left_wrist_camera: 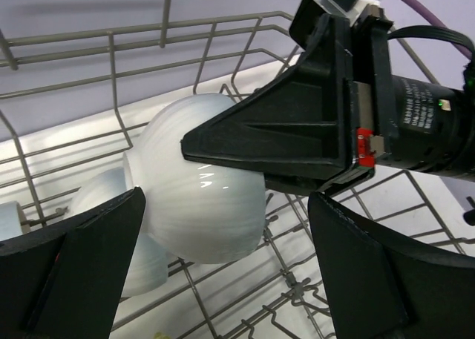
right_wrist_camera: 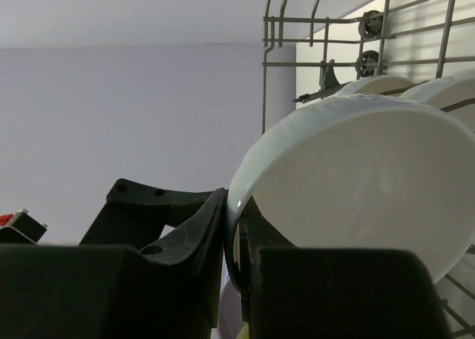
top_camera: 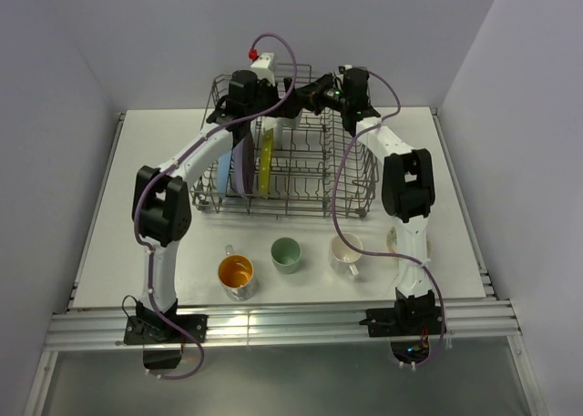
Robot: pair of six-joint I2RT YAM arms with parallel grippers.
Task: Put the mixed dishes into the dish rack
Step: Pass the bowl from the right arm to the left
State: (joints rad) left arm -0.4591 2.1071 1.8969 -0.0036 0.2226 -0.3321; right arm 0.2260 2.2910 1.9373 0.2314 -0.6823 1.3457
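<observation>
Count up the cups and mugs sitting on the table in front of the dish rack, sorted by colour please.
Orange-inside cup: 1
Pale green cup: 1
White mug: 1
Total: 3

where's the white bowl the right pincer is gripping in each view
top external: white bowl mostly hidden under the arms, dish rack's far end
left wrist: centre, rim in right pincer
right wrist: fills the right half
shared landmark: dish rack wires
</observation>
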